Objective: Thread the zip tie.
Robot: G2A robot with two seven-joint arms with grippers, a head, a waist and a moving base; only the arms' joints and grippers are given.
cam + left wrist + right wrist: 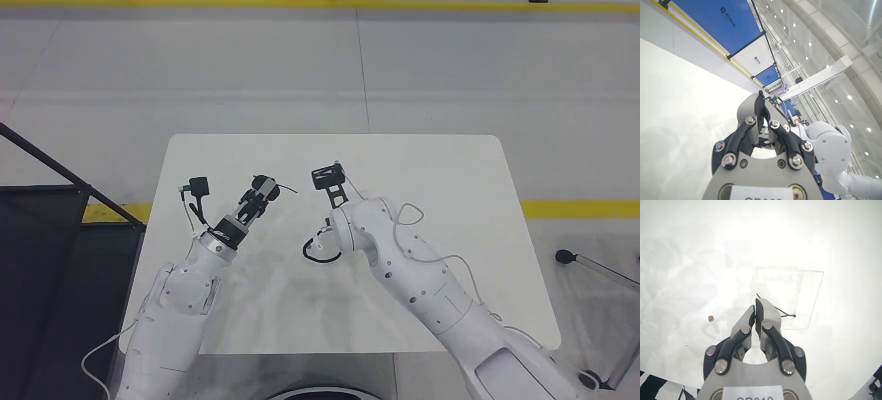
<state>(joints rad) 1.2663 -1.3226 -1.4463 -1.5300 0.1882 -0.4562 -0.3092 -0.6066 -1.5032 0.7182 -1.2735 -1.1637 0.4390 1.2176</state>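
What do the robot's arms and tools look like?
The arms are glossy white, with rounded joints and thin white cables looping along them. The left tool and right tool match: grey metal plate, black link bars with silver bolts, ribbed black pads, a white label.

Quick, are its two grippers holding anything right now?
Left gripper: jaws closed, holding a thin black zip tie.
Right gripper: jaws closed, holding a black zip tie.
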